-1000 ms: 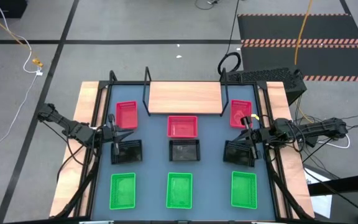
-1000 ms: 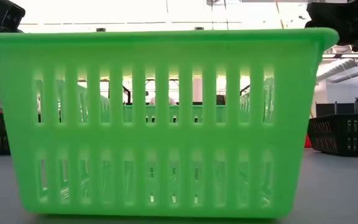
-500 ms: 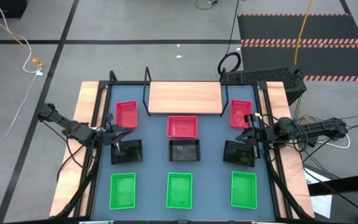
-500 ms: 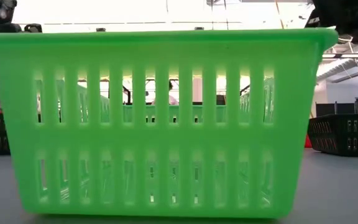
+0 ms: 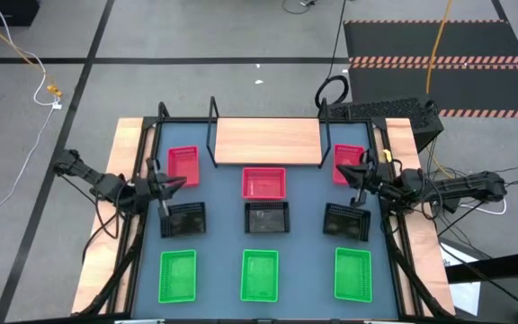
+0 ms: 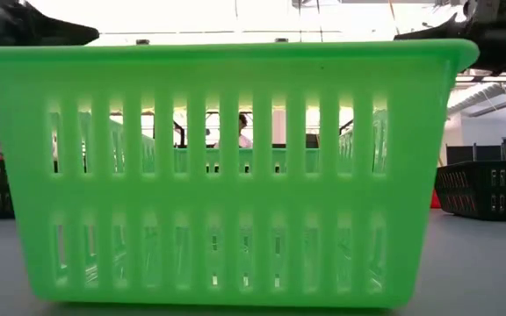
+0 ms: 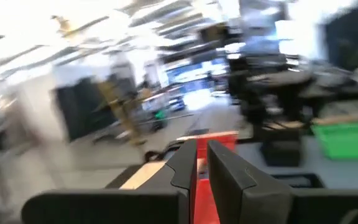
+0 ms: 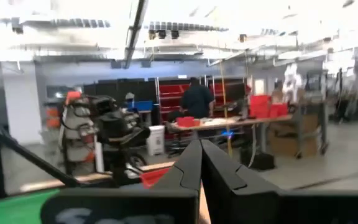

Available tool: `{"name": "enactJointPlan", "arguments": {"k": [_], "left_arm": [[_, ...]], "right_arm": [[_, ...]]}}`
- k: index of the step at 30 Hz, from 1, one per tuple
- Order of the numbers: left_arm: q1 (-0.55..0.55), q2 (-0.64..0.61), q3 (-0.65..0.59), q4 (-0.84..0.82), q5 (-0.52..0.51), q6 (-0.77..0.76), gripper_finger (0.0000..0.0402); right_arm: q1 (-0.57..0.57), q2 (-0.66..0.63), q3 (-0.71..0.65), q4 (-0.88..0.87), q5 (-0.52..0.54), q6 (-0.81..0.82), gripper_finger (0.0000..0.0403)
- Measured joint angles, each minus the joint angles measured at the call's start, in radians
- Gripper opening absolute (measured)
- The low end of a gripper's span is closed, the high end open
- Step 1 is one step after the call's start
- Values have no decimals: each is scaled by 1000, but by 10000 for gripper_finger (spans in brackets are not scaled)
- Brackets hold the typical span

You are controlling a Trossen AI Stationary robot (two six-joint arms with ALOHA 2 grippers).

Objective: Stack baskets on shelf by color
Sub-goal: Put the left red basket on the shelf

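L gripper (image 5: 171,183) by L red basket (image 5: 183,166), nearly closed, empty | R gripper (image 5: 356,173) at R red basket (image 5: 346,163), closed, empty | shelf (image 5: 268,141) bare

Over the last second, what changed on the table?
Both arms swung their pincers away from the black baskets toward the shelf end. The left pincer now sits by the left red basket, the right pincer at the right red basket. Neither took hold of anything; the right is shut, empty. All nine baskets stayed put and the shelf is still bare.
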Motion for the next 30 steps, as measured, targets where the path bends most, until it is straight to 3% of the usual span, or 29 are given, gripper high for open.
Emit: {"name": "enactJointPlan", "arguments": {"k": [3, 7, 10, 17, 22, 26, 30], "left_arm": [[28, 40, 7, -88, -78, -134, 42], [91, 116, 75, -302, -78, -369, 34], [142, 164, 149, -429, -68, -452, 23], [274, 209, 281, -579, -63, -433, 6], [377, 213, 287, -578, -63, -309, 3], [420, 217, 282, -579, -62, -307, 13], [450, 257, 255, -593, 6, -318, 69]], "right_arm": [[0, 4, 0, -38, 0, 54, 0], [0, 5, 0, -76, -1, 36, 0], [0, 9, 0, -82, -6, -57, 0], [-85, 48, 2, -54, -129, -326, 0], [-210, 100, 2, 197, -40, -480, 0], [-275, 124, 12, 251, -167, -275, 0], [-285, 157, 13, 128, -368, -24, 0]]}}
